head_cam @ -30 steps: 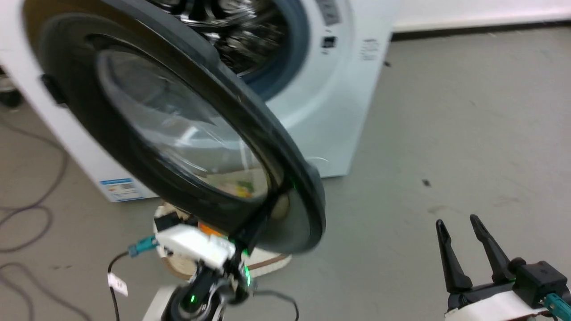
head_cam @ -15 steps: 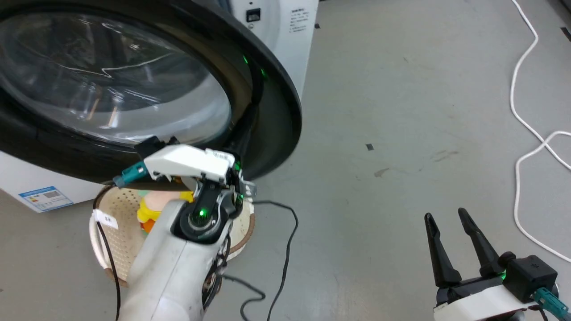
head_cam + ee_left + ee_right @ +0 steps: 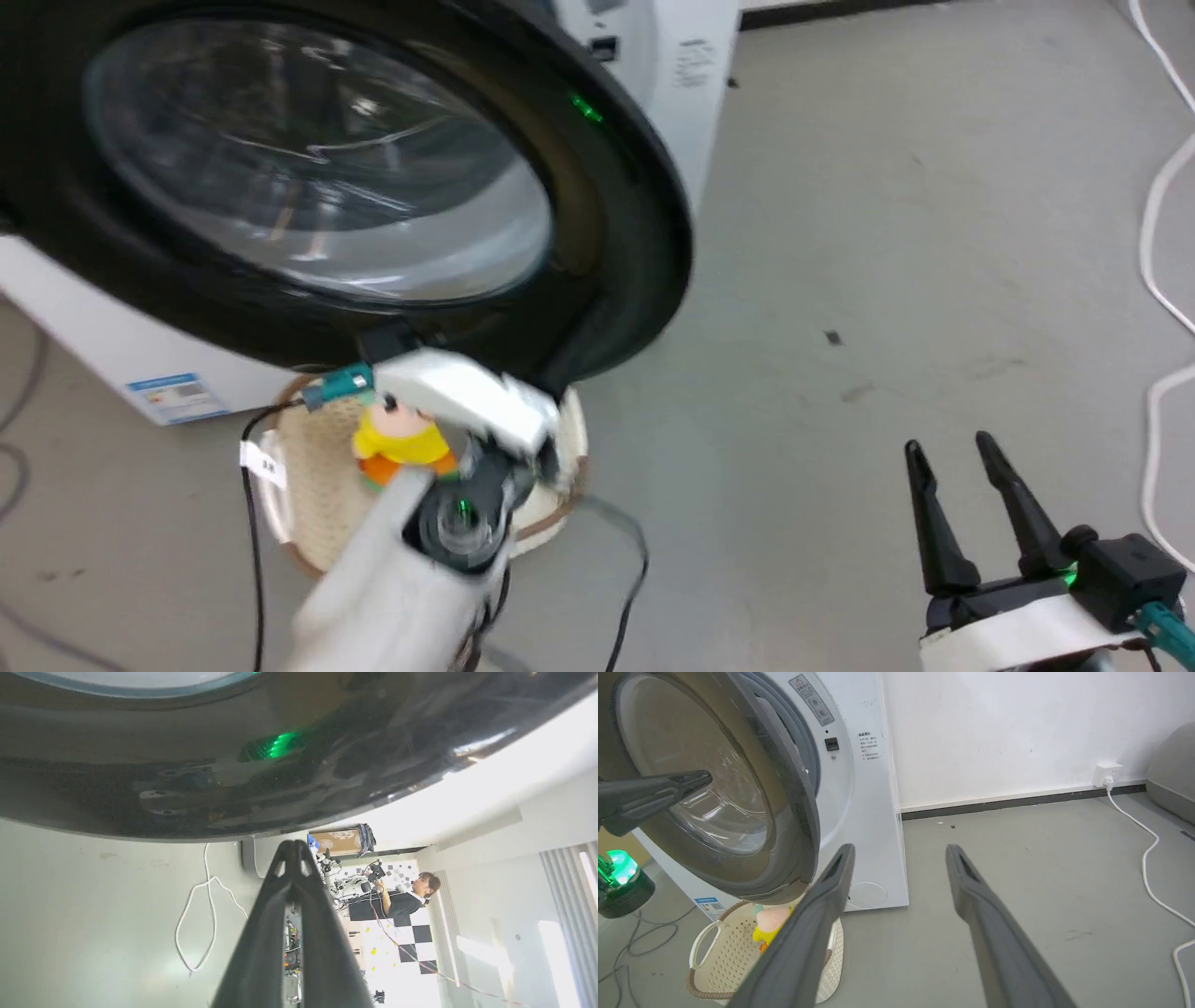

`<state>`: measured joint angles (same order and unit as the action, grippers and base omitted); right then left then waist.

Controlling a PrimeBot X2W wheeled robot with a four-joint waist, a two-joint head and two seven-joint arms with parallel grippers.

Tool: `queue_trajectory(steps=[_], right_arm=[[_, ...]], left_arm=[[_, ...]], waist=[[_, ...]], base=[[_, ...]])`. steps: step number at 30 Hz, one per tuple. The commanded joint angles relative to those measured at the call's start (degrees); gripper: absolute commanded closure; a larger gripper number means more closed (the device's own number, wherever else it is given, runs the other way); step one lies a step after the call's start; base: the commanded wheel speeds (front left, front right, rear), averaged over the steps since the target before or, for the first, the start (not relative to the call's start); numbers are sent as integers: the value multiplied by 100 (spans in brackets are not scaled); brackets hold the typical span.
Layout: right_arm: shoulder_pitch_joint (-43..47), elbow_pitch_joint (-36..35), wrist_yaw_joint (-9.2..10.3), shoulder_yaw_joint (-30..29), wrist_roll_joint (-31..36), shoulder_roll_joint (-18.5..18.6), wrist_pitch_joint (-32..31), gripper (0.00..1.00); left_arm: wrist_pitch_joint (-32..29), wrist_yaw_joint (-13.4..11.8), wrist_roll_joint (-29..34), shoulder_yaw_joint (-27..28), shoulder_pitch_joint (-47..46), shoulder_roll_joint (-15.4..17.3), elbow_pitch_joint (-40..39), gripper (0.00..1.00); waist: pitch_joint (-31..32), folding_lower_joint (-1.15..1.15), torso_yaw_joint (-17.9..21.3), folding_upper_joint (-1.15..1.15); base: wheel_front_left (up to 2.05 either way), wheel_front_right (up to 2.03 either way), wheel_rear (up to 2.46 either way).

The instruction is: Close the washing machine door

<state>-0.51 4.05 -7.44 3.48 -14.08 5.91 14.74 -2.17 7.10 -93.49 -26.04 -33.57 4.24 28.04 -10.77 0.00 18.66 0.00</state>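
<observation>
Head view: the door (image 3: 317, 168) stands ajar before the washer (image 3: 677, 65), above a basket (image 3: 308, 495). The right gripper (image 3: 962, 457) is spread and empty over the floor (image 3: 887, 233).

Left wrist view: the left gripper (image 3: 293, 849) has its fingers pressed together, tip just under the door's black rim.

Right wrist view: the door is partly open and the right gripper's fingers are apart.

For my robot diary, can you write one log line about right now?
washing machine door: ajar, not latched | left gripper: shut, by door rim | right gripper: open, away from door
</observation>
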Motion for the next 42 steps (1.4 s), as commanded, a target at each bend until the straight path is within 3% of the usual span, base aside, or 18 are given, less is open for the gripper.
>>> queue_trajectory(steps=[1, 4, 10, 14, 19, 24, 31, 32, 33, 34, 42], right_arm=[[12, -29, -5, -41, 12, 37, 26, 0], [61, -24, -5, -84, 19, 96, 26, 0], [172, -42, -5, -197, 46, 176, 26, 0], [271, -39, -5, -269, 31, 207, 26, 0], [319, -55, -5, -243, 37, 246, 26, 0], [371, -63, -5, -249, 63, 240, 26, 0], [445, -62, -5, -189, 56, 206, 26, 0], [458, -59, -5, -175, 52, 199, 26, 0], [471, -56, -5, -160, 49, 192, 26, 0], [483, -52, -5, -143, 44, 186, 26, 0], [549, -35, -5, -103, -21, 194, 26, 0]], left_arm=[[-28, 35, 354, -222, 301, 243, -295, 100], [211, 36, 1221, -715, 692, 744, -782, 100], [1313, -24, 3006, -1184, 1148, 1634, -1208, 100], [1660, -252, 3675, -1028, 1478, 1803, -1481, 100], [1712, -608, 4467, -425, 1876, 1818, -1933, 100], [1715, -964, 5480, 526, 2628, 1478, -2440, 100], [1716, -972, 6404, 1454, 3435, 845, -2813, 100], [1716, -947, 6519, 1525, 3518, 777, -2837, 82], [1716, -920, 6634, 1576, 3597, 724, -2840, 45], [1716, -892, 6738, 1602, 3674, 679, -2821, 0], [1716, -796, 7468, 1574, 3881, 525, -2532, 0]], waist=[[209, 0, -322, 0], [370, 0, -600, 0], [641, 0, -1090, 0], [805, 0, -1393, 0], [920, 0, -1613, 0], [1035, 0, -1789, 0], [1110, 0, -1910, 0], [1116, 0, -1924, 0], [1124, 0, -1935, 0], [1132, 0, -1944, 0], [1123, 0, -2067, 0]], base=[[0, 0, 0], [0, 0, 0], [0, 0, 0], [0, 0, 0], [0, 0, 0], [0, 0, 0], [0, 0, 0], [0, 0, 0], [0, 0, 0], [0, 0, 0], [0, 0, 0]])
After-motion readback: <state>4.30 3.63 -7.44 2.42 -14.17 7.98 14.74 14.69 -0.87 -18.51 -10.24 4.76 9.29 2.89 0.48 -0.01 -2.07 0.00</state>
